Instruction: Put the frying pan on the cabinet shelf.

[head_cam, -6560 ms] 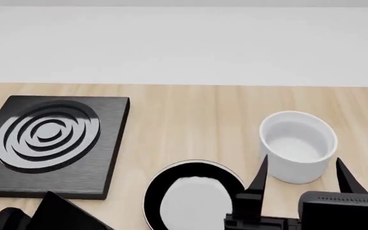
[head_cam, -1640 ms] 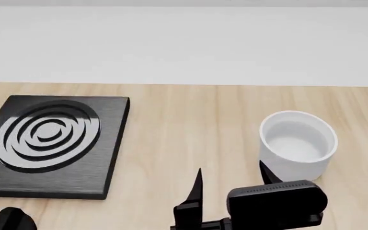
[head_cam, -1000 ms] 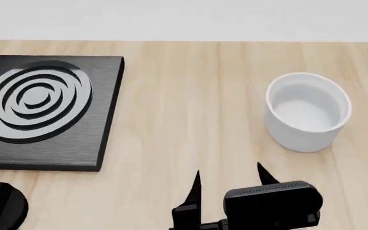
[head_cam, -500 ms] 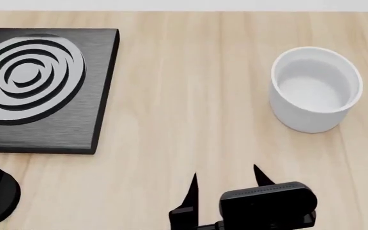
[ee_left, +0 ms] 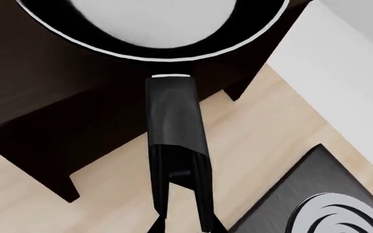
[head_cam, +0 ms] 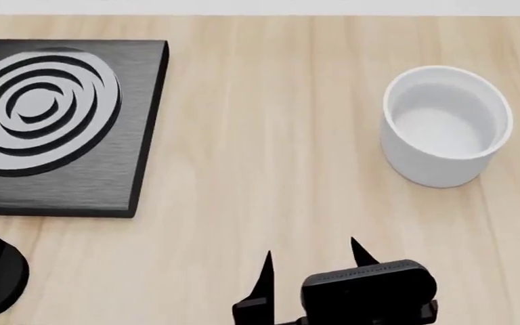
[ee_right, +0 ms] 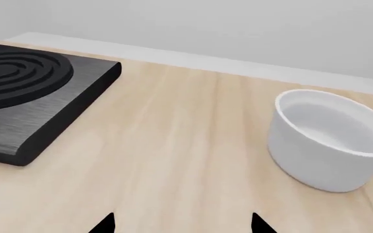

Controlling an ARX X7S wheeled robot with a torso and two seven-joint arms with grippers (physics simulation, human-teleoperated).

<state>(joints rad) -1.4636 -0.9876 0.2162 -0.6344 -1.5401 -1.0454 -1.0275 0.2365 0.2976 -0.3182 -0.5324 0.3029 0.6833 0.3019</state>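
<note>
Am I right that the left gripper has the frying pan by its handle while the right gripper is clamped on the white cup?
Not quite. The right gripper is open and holds nothing; the head view shows it well short of the white cup. The rest stands: in the left wrist view the left gripper grips the frying pan by its handle.

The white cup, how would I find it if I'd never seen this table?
Look at the pale wooden table. A square black plate with grey rings lies at one side; the white cup stands apart at the other. It is the only white, round, hollow thing there.
</note>
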